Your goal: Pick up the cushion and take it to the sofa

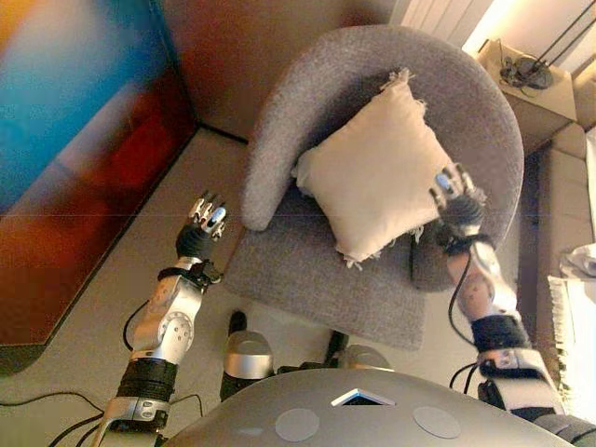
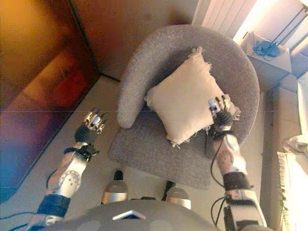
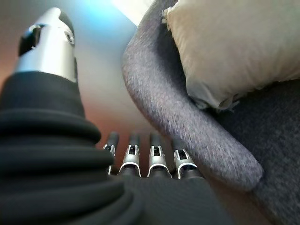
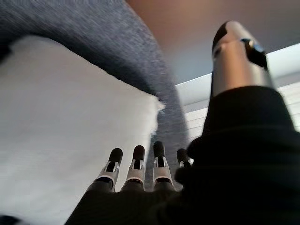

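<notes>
A cream cushion (image 1: pixel 377 172) with a fringed edge leans on the back of a grey round armchair (image 1: pixel 307 102). It also shows in the right eye view (image 2: pixel 185 101). My right hand (image 1: pixel 456 200) is open, fingers straight, at the cushion's right edge over the chair's right arm; in the right wrist view its fingers (image 4: pixel 136 164) point along the cushion (image 4: pixel 65 131). My left hand (image 1: pixel 203 223) is open, outside the chair's left arm, apart from the cushion. In the left wrist view its fingers (image 3: pixel 154 157) lie beside the chair arm (image 3: pixel 187 126).
A dark wall panel (image 1: pixel 84 140) stands at the left. A small side table (image 1: pixel 531 93) with dark cables stands behind the chair at the right. A pale fringed cloth (image 1: pixel 573 326) lies at the right edge. Beige floor (image 1: pixel 93 317) lies left of the chair.
</notes>
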Tool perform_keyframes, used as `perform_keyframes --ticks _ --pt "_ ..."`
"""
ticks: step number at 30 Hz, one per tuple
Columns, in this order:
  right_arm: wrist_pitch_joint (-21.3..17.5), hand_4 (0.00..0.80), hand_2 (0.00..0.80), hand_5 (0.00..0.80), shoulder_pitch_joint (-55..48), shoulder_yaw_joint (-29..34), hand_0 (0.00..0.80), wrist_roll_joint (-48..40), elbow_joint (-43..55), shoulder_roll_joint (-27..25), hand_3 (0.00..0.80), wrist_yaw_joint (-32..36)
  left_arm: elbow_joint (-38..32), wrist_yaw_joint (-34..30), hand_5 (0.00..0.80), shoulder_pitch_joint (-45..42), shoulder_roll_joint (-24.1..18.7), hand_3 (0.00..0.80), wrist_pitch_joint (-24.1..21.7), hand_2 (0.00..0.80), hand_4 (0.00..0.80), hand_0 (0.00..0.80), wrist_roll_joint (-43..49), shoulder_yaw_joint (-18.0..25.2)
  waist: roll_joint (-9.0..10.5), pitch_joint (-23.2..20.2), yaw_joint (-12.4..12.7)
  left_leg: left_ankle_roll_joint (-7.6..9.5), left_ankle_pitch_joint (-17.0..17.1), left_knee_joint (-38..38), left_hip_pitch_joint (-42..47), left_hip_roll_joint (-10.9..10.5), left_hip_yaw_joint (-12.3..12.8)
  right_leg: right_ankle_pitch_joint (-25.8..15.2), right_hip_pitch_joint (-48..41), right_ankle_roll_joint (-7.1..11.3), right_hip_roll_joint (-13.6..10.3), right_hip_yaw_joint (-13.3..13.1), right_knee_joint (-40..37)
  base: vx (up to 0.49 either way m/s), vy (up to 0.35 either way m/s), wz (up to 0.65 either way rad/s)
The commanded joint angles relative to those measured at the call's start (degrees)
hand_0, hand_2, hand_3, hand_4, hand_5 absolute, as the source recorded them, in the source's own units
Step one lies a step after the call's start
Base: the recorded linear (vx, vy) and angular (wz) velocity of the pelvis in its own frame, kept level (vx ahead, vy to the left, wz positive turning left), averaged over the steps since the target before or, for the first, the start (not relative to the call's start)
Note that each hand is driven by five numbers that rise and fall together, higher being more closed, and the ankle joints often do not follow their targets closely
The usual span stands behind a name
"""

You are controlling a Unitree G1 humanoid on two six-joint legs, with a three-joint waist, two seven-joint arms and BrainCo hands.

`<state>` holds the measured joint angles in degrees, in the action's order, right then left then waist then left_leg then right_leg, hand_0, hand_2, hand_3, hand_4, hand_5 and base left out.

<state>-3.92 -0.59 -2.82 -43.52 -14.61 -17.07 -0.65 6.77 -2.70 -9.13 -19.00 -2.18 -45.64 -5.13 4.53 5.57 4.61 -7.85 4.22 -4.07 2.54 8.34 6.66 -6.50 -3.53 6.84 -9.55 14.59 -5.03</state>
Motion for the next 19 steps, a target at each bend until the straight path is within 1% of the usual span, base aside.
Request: perform_keyframes --ticks 1,3,4,5,9,12,14,16,19 --pt "-5.44 0.0 0.0 0.0 -0.32 0.86 0.0 -4.07 4.48 1.76 0.0 8.19 1.37 -0.79 0.0 0.58 0.08 0.0 -4.92 0.0 0.0 0.0 1.99 0.69 -0.75 -1.99 -0.49 4.99 -0.87 -0.29 -0.13 -2.26 2.73 -0.93 0.71 3.5 -4.87 1.02 3.85 -0.035 0.048 -0.01" --pt "-4.86 0.0 0.0 0.0 -3.1 0.1 0.0 -8.54 4.53 4.52 0.0 11.8 1.65 -1.37 0.0 -0.24 0.69 0.0 -5.98 0.0 0.0 0.0 1.78 1.47 -1.02 -2.23 -1.07 4.97 -0.96 -0.34 0.07 -2.47 3.27 -0.88 0.74 3.57 -4.76 0.98 3.45 -0.026 0.042 -0.09" --pt "-5.35 0.0 0.0 0.0 -4.87 -0.46 0.0 -10.1 4.34 5.39 0.0 13.28 1.65 -1.41 0.0 -0.8 0.94 0.0 -6.51 0.0 0.0 0.0 1.62 1.64 -1.12 -2.36 -1.4 4.97 -1.02 -0.32 0.16 -2.61 3.43 -0.81 0.81 3.59 -4.64 0.84 3.36 -0.015 0.045 -0.1" --pt "-4.44 0.0 0.0 0.0 -6.4 -0.66 0.0 -12.05 4.4 6.13 0.0 15.02 1.47 -1.3 0.0 -1.4 1.32 0.0 -6.98 0.0 0.0 0.0 1.38 1.82 -1.27 -2.52 -1.79 4.97 -1.08 -0.29 0.24 -2.73 3.64 -0.7 0.89 3.61 -4.52 0.63 3.26 -0.007 0.056 -0.04" --pt "-3.37 0.0 0.0 0.0 -9.82 -2.28 0.0 -14.5 3.21 6.75 0.0 18.91 0.62 -1.37 0.0 -3.41 1.87 0.0 -8.06 0.0 0.0 0.0 0.48 1.65 -1.73 -2.5 -2.36 4.96 -1.1 0.15 0.2 -2.98 3.9 -0.16 1.26 3.43 -4.29 0.13 3.61 -0.004 0.045 -0.07" --pt "-3.52 0.0 0.0 0.0 -9.83 -3.83 0.0 -13.68 1.74 6.4 0.0 19.27 0.24 -1.18 0.0 -3.56 1.78 0.0 -8.69 0.0 0.0 0.0 0.42 0.4 -1.91 -2.38 -2.36 4.79 -0.99 0.25 0.01 -3.0 3.91 -0.16 1.29 3.24 -4.18 0.26 3.34 -0.021 0.03 -0.09" --pt "-4.16 0.0 0.0 0.0 -8.88 -5.48 0.0 -10.77 0.67 5.54 0.0 18.31 -0.04 -0.85 0.0 -3.02 1.53 0.0 -8.65 0.0 0.0 0.0 -0.65 -0.82 -2.0 -2.3 -2.18 4.63 -0.88 0.15 -0.09 -3.0 3.77 -0.21 1.06 3.09 -4.04 0.58 2.89 -0.013 0.015 -0.11" --pt "-3.43 0.0 0.0 0.0 -8.29 -6.22 0.0 -9.79 -0.12 4.8 0.0 17.0 -0.45 -0.97 0.0 -2.83 1.45 0.0 -8.56 0.0 0.0 0.0 -0.83 -1.34 -1.93 -2.39 -1.93 4.45 -0.84 0.09 -0.21 -3.01 3.54 -0.18 0.78 2.99 -3.97 0.88 2.6 -0.003 0.004 -0.07" --pt "-2.87 0.0 0.0 0.0 -8.68 -6.86 0.0 -9.37 -0.46 4.07 0.0 16.96 -1.0 -0.96 0.0 -3.29 1.13 0.0 -8.78 0.0 0.0 0.0 -0.52 -1.94 -1.89 -2.5 -1.87 4.33 -0.76 0.09 -0.29 -2.96 3.45 -0.06 0.63 2.88 -3.89 1.19 2.58 0.0 0.0 0.0"
